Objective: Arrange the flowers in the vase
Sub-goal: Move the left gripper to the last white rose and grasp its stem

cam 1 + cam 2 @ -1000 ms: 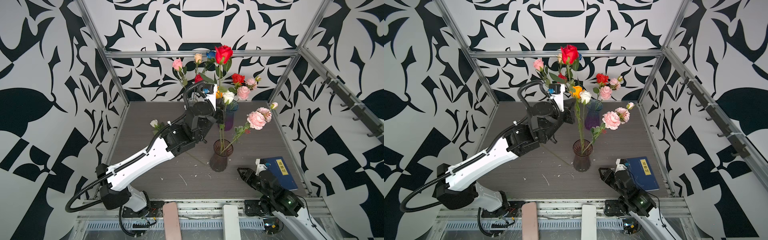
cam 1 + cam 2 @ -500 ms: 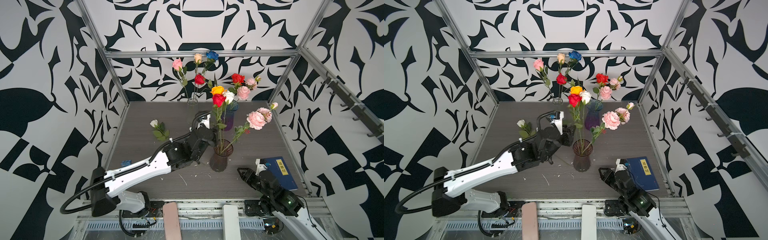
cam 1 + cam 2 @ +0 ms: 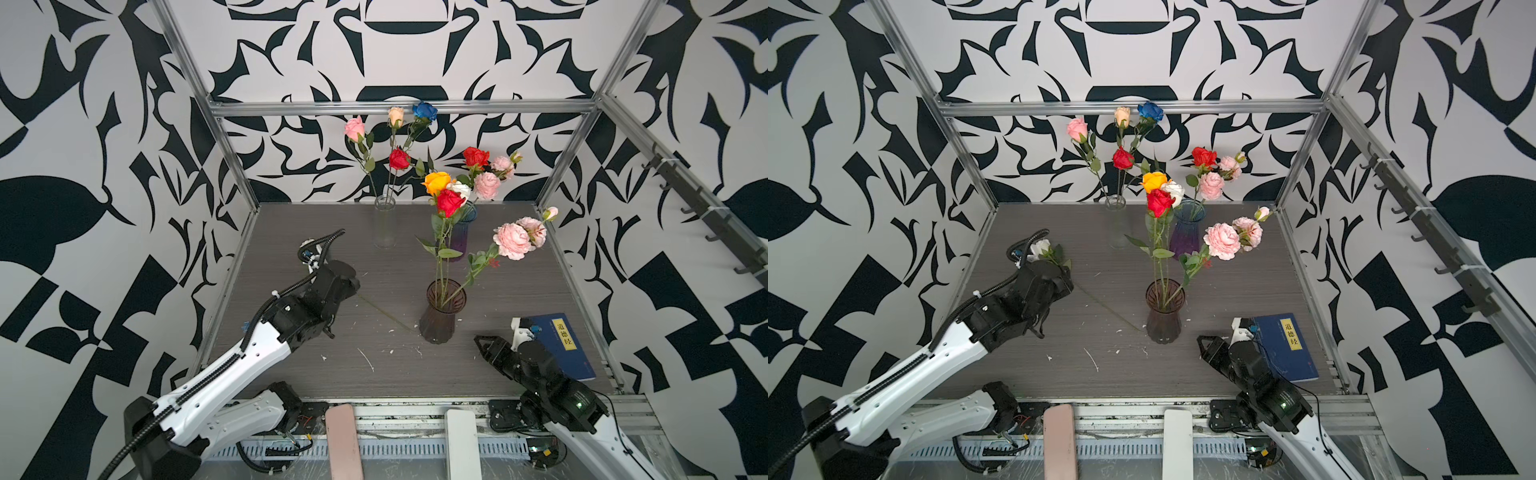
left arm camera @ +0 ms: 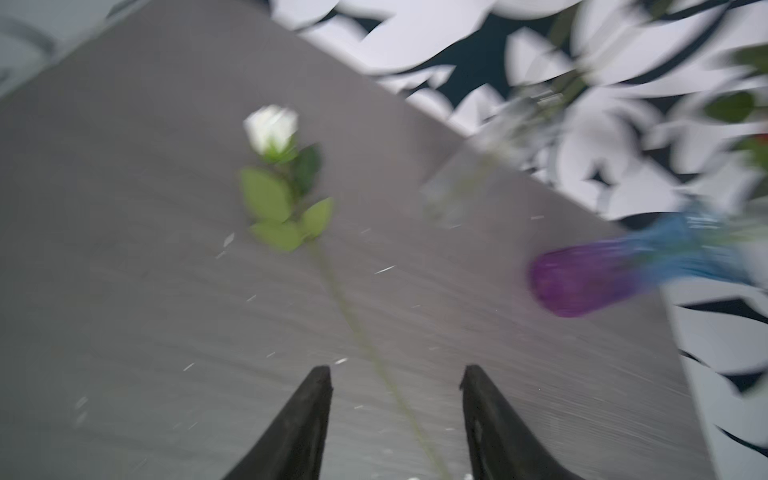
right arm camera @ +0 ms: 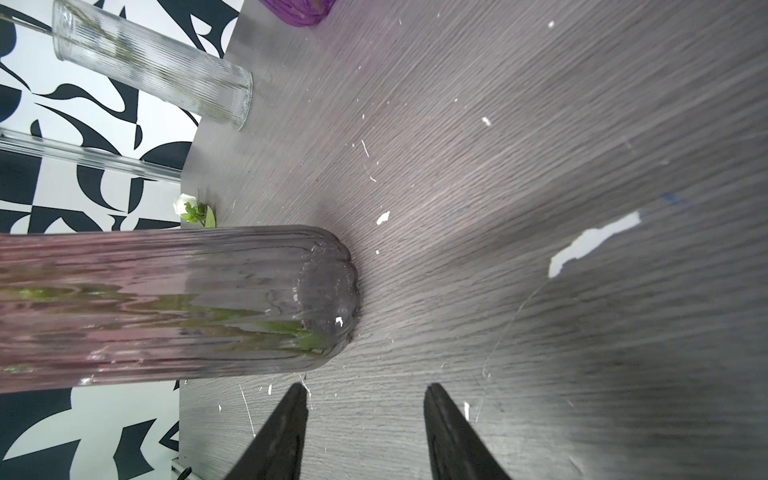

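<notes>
The only readable text is three vertical Chinese characters, 道德经, printed in dark ink on a yellow label (image 3: 563,336) (image 3: 1291,335) on the cover of a blue book (image 3: 575,361) (image 3: 1298,365) lying on the tabletop (image 3: 415,374) at the lower right of both top views.

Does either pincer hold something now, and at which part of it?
Nothing is held. The left pincer stands open over the stem of the white artificial rose; the right pincer is open and empty.

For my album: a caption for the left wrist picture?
Open left claw framing the stem of a white rose on the grey table, purple vase beyond.
</notes>
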Action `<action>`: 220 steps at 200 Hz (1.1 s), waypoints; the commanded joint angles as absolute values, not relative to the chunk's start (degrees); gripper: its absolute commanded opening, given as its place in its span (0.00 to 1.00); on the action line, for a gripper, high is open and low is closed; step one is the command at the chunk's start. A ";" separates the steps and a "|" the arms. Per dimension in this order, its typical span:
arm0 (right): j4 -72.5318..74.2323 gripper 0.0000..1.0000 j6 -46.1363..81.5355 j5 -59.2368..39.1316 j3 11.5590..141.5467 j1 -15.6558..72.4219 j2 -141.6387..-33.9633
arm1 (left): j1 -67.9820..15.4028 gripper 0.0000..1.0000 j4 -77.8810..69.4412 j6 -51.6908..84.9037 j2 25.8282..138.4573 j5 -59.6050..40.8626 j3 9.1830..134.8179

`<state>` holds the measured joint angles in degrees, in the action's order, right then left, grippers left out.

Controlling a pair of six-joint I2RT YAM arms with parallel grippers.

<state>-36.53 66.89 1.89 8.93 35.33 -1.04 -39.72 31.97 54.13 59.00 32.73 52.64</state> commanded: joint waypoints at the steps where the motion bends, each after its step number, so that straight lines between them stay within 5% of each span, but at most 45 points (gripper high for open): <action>1: -36.55 0.49 66.55 2.79 8.52 35.07 -0.70 | -30.81 0.52 36.47 57.62 65.02 15.95 51.24; 26: -36.65 0.49 66.62 2.88 8.51 35.07 -0.68 | -25.09 0.48 36.83 60.03 74.99 9.22 53.88; 58: -36.71 0.49 66.62 3.08 8.57 35.08 -0.70 | -22.77 0.50 39.67 60.71 87.98 8.68 62.08; 94: -36.92 0.50 66.27 3.32 8.86 35.07 -0.68 | -20.94 0.42 46.12 60.46 102.62 9.83 73.68; 187: -37.24 0.50 65.74 3.52 9.07 35.07 -0.68 | -18.99 0.42 46.89 60.24 118.48 8.82 81.69; 220: -37.43 0.50 65.52 3.52 9.27 35.07 -0.70 | -18.81 0.02 47.27 59.56 119.84 8.70 82.89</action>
